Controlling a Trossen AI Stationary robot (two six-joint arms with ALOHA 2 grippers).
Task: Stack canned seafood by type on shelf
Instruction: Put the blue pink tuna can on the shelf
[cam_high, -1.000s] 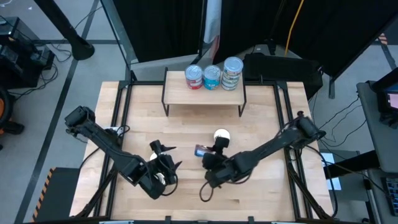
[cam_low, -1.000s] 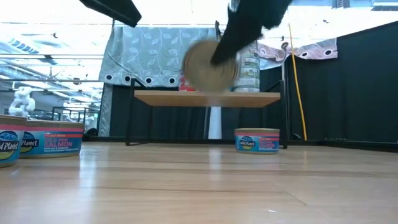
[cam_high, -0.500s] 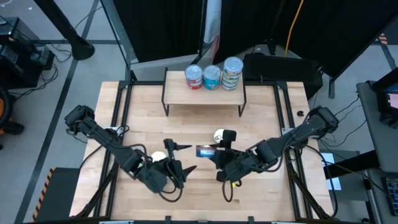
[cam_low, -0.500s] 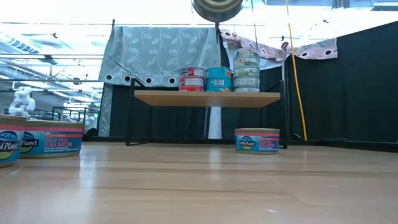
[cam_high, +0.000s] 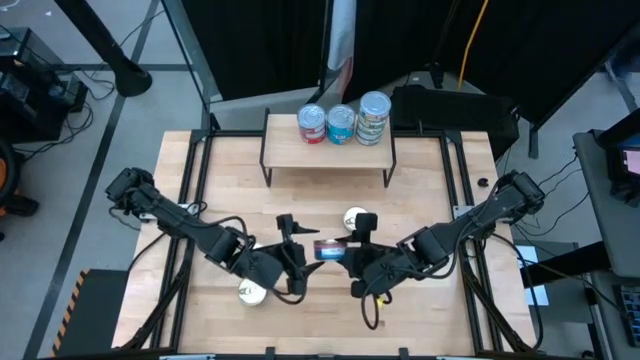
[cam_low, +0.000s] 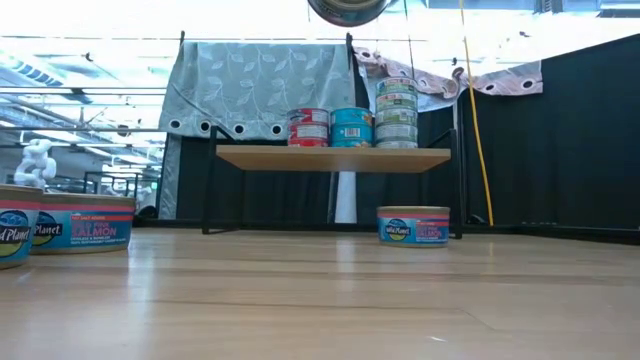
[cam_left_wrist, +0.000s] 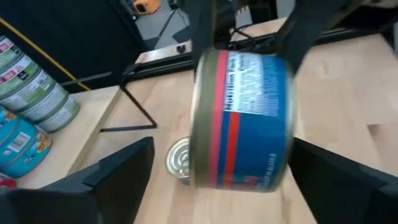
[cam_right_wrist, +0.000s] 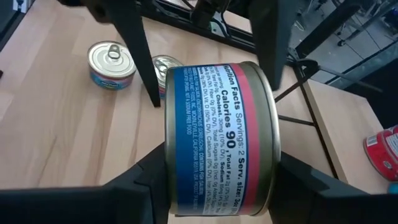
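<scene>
Hanging above the middle of the bench, a blue-and-red tin (cam_high: 329, 248) lies on its side in the right gripper (cam_high: 340, 250), whose jaws are clamped on its two flat ends; the right wrist view shows the printed side wall (cam_right_wrist: 217, 140) facing up between the dark fingers (cam_right_wrist: 143, 186). The left gripper (cam_high: 297, 252) faces it from the other side, just beside the tin, its jaws spread wide with the tin (cam_left_wrist: 242, 121) in front of the gap and neither finger (cam_left_wrist: 118, 168) touching it.

On the shelf (cam_high: 330, 152), which stands at the far edge of the bench (cam_high: 420, 190), sit three lots in a row: a red-sided stack (cam_high: 312, 124), a teal-blue stack (cam_high: 341, 124) touching it, and a taller green-and-white stack (cam_high: 373, 117) at the right end. From table height the same row (cam_low: 352, 122) stands on the wooden top (cam_low: 333, 158).

Loose tins lie on the bench itself. One with a pale lid (cam_high: 353, 217) rests near the centre, just beyond the right gripper; from table height it sits under the shelf (cam_low: 413, 225). Another pale-lidded tin (cam_high: 251, 291) lies near the front edge, under the left arm (cam_high: 190, 228). Two salmon tins (cam_low: 80, 222) show large at the near left of the low view.
</scene>
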